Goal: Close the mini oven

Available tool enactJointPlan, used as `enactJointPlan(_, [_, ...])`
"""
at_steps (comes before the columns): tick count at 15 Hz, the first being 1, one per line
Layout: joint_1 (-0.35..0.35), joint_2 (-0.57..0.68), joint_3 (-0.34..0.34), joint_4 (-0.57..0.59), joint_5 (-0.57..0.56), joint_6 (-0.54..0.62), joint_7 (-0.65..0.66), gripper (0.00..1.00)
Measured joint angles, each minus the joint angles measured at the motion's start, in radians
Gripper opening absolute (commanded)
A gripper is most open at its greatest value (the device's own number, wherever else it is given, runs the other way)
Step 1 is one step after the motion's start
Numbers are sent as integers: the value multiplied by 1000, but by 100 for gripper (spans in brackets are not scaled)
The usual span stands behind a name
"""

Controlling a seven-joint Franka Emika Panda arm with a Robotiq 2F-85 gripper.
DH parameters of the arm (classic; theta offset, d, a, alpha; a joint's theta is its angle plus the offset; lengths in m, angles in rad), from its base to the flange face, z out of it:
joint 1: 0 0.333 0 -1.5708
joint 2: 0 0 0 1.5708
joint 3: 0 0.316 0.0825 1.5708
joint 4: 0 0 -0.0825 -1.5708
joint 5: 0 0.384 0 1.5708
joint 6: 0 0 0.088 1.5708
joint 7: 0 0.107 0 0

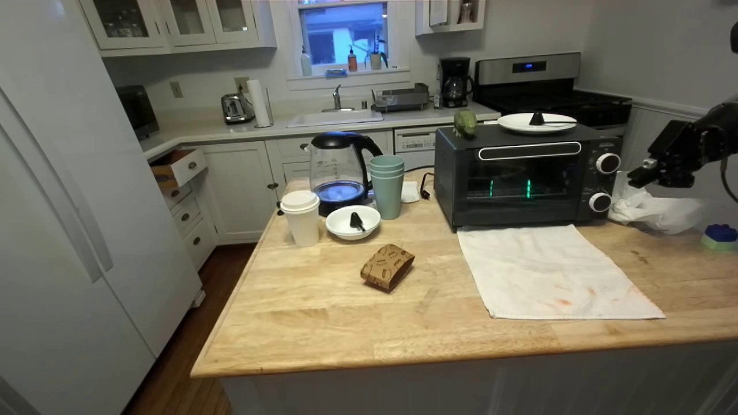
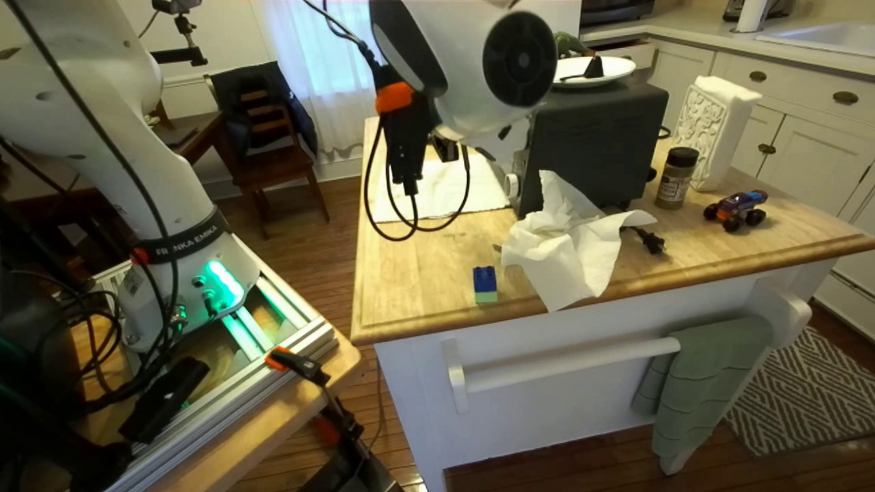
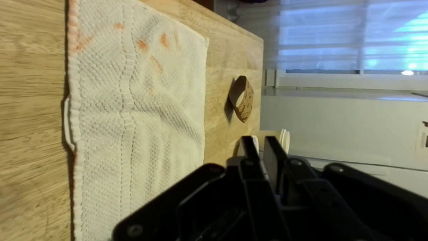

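Pincer [image 3: 260,142] and mini oven [image 1: 519,178] stand apart: in an exterior view the pincer hangs raised to the right of the oven, level with its knobs [image 1: 607,163], a small gap showing between the fingertips and the oven's right side. How far it sits in front of the oven's face, I cannot tell exactly. In the wrist view the fingers [image 3: 249,150] are slightly spread — a narrow slot runs between them, with pale surfaces showing through.

The oven rests on the counter [image 1: 323,317], toward the far right. Its dark glass door [image 1: 513,181] is upright across the front, with the bar handle [image 1: 530,151] along the top and the knobs to the right of the glass. On top of the oven are a green figure [image 1: 464,123] at the left and, farther right, a white plate [image 1: 513,121] bearing a black wedge-shaped piece [image 1: 537,119].

A white towel [image 1: 548,271] lies spread just on the near side of the oven, orange marks toward its near right corner. Crumpled white paper [image 2: 567,246] lies just beside the oven's right side; farther right is a blue-and-green block [image 2: 485,283]. To the left stand a glass kettle [image 1: 337,167], stacked teal cups [image 1: 387,190], white bowls [image 1: 337,225] and a lidded white cup [image 1: 302,222] — a patterned brown sleeve [image 1: 386,266] lies nearer, left of the towel. In an exterior view the white arm [image 2: 465,75] covers part of the oven's front.
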Motion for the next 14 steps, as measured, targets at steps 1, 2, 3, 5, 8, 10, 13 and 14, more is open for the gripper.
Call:
enactJointPlan(1, [12,-56,-5,-25,-34,45,2,54])
enactJointPlan(2, [21,-112,-6,-50,-66,94,8,60])
enactJointPlan(3, [29,-166,-5,-74,-93,145,16,68])
enactJointPlan(5, [42,-274,4,-125,-140,259,44,82])
enactJointPlan(8, [51,-434,57,-212,-193,454,117,99])
enactJointPlan(10, [43,-542,136,-283,-211,596,189,100])
enactJointPlan(13, [41,-699,266,-394,-257,801,345,100])
enactJointPlan(14, [57,-748,293,-430,-296,869,415,100])
